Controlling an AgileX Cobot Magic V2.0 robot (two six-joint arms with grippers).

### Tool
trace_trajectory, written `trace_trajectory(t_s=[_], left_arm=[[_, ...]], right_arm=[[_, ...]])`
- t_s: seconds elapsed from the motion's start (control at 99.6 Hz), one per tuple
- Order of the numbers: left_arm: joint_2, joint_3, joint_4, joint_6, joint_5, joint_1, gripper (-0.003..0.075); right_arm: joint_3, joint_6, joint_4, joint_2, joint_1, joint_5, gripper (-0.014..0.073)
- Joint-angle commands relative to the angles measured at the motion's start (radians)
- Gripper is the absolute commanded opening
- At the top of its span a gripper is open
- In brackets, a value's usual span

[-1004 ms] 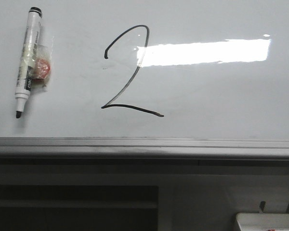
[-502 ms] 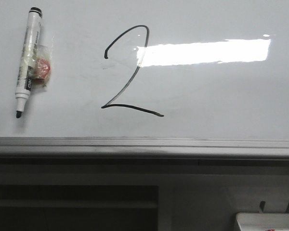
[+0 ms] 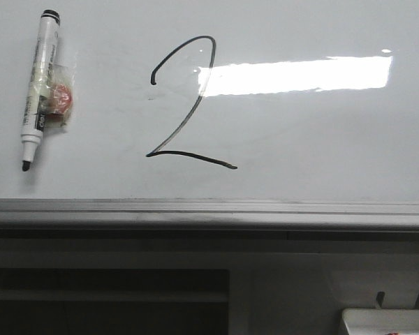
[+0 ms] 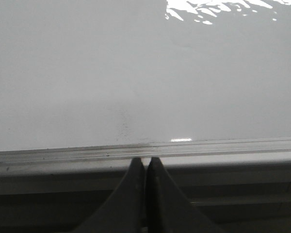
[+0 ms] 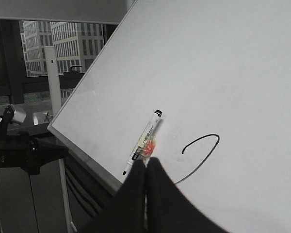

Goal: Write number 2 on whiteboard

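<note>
A thin black number 2 (image 3: 188, 105) is drawn on the whiteboard (image 3: 314, 153), mid-left, beside a bright glare patch. Its hooked top shows in the right wrist view (image 5: 203, 145). A white marker with a black cap (image 3: 38, 87) lies on the board at the far left, tip toward the rail, with a red-and-clear tag taped to it; it also shows in the right wrist view (image 5: 144, 141). My left gripper (image 4: 146, 161) is shut and empty at the board's grey edge rail (image 4: 136, 151). My right gripper (image 5: 146, 161) is shut and empty, back from the board. Neither gripper shows in the front view.
The grey metal rail (image 3: 209, 213) runs along the board's near edge, with a dark shelf gap below it. A small white tray (image 3: 387, 321) sits at the lower right. A stand post (image 5: 53, 82) and windows show beyond the board's far edge.
</note>
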Motion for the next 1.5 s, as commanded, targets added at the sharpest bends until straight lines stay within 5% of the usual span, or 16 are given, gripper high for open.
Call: trace_trajectory(t_s=[0.0, 0.602, 0.652, 0.773, 0.843, 1.034, 1.345, 1.485], left_arm=[[-0.025, 0.011, 0.001, -0.011, -0.065, 0.003, -0.002], [-0.025, 0.011, 0.001, -0.011, -0.065, 0.003, -0.002], [-0.025, 0.011, 0.001, -0.011, -0.065, 0.003, -0.002], [-0.025, 0.011, 0.001, -0.011, -0.065, 0.003, -0.002], [-0.025, 0.011, 0.001, -0.011, -0.065, 0.003, -0.002], [-0.025, 0.011, 0.001, -0.011, -0.065, 0.003, -0.002], [-0.025, 0.011, 0.001, -0.011, -0.065, 0.003, -0.002], [-0.025, 0.011, 0.001, -0.011, -0.065, 0.003, -0.002]], right_arm=[[-0.026, -0.005, 0.006, 0.013, -0.007, -0.045, -0.006], [-0.024, 0.023, -0.013, 0.013, -0.007, -0.017, -0.006], [-0.026, 0.149, -0.15, 0.013, -0.007, -0.029, -0.006], [-0.026, 0.8, -0.74, 0.013, -0.011, -0.051, -0.006], [-0.026, 1.034, -0.975, 0.013, -0.034, -0.04, -0.006], [-0.026, 1.054, -0.999, 0.013, -0.207, -0.023, -0.006], [0.012, 1.054, -1.06, 0.013, -0.737, 0.031, -0.006], [0.09, 1.054, -1.072, 0.0, -0.875, 0.056, -0.006]])
